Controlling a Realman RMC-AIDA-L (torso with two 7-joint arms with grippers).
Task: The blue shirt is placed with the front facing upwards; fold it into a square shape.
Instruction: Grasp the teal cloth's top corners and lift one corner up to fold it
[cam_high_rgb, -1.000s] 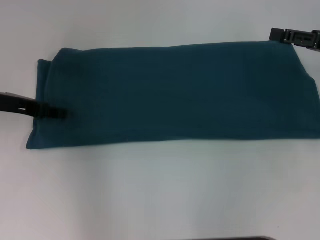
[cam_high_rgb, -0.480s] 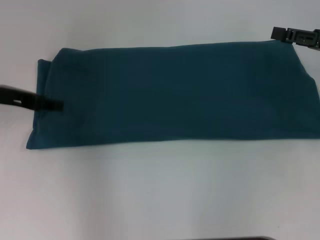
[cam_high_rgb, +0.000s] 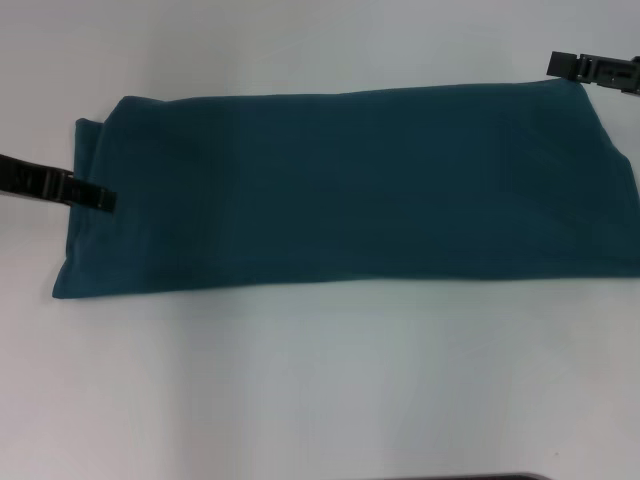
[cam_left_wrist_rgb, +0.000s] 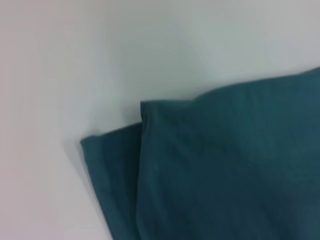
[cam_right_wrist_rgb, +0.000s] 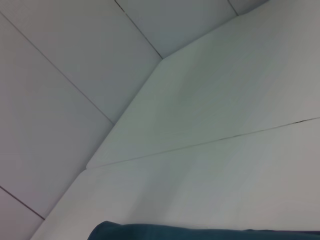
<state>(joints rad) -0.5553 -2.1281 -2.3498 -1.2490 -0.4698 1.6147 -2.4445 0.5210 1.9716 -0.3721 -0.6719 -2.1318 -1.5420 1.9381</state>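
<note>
The blue shirt lies folded into a long dark teal band across the white table, plain side up, no lettering showing. My left gripper reaches in from the left and sits over the band's left end. My right gripper hovers just beyond the band's far right corner. In the left wrist view, a corner of the shirt shows two stacked layers, the lower one sticking out past the upper. Only a thin strip of the shirt appears in the right wrist view.
White table surface surrounds the band, with a wide strip in front of it. The right wrist view shows a seam in the tabletop, the table's far edge and grey floor tiles beyond it.
My left gripper has risen straight up over the shirt's left end. The right gripper drifted a little to the right. The shirt has not moved.
</note>
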